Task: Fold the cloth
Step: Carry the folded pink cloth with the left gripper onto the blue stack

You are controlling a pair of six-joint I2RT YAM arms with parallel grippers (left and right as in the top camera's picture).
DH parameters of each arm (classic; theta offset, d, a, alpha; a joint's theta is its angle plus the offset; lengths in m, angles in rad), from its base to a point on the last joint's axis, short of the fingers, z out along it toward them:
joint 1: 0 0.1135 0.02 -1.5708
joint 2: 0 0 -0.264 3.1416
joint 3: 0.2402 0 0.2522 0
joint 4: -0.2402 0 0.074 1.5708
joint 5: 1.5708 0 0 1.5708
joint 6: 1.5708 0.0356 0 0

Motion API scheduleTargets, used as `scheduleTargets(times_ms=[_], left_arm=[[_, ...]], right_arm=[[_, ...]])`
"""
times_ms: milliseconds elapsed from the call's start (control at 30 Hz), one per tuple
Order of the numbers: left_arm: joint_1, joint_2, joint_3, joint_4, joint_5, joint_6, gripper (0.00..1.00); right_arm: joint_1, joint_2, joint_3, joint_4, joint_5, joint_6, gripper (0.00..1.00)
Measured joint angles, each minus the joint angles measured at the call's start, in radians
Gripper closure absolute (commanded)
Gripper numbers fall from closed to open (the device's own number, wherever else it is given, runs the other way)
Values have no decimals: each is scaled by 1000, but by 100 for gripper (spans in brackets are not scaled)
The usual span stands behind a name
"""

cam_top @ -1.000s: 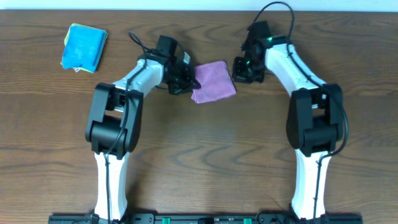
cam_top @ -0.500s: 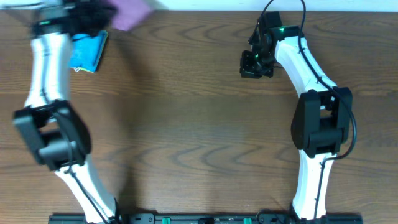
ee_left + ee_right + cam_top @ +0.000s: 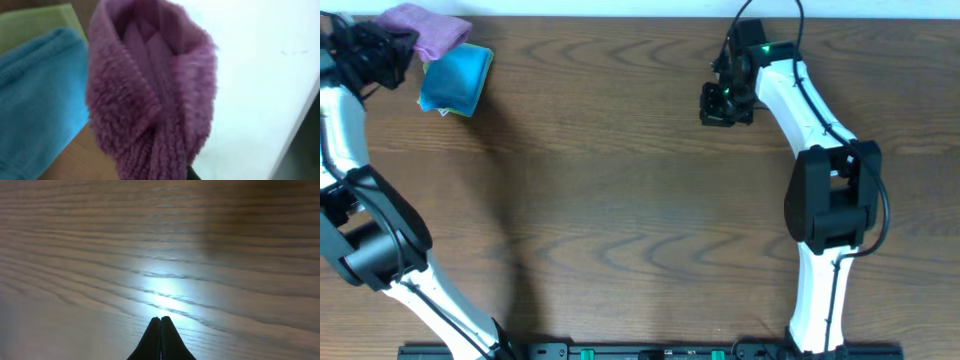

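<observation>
The lilac cloth [image 3: 428,28] hangs bunched from my left gripper [image 3: 398,42] at the table's far left corner, next to and partly over the bright blue folded cloth [image 3: 457,80]. In the left wrist view the cloth [image 3: 150,95] fills the middle, folded in on itself, and hides the fingers; the blue cloth [image 3: 35,95] lies to its left. A small white tag shows at the blue cloth's near edge in the overhead view. My right gripper [image 3: 725,108] is shut and empty over bare wood at the far middle-right; its fingertips [image 3: 161,321] touch each other just above the table.
The table's far edge [image 3: 620,17] runs along the top, with a white surface [image 3: 260,75] beyond it. A green piece [image 3: 35,20] shows under the blue cloth. Black cables trail off the right arm [image 3: 770,10].
My left arm has carried the lilac cloth from the table's middle to the far left corner by the blue cloth. My right gripper has stayed almost in place, shut.
</observation>
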Motion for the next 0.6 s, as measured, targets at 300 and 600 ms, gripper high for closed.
scheduleTargets(times_ms=[300,600], left_arm=[[-10,0,-135,254,-17,-139,94],[-11,21,-161,333,-48,-193,95]], right_arm=[[45,0,0,-41,-10,-4,99],[65,0,0,-54,-10,-3,98]])
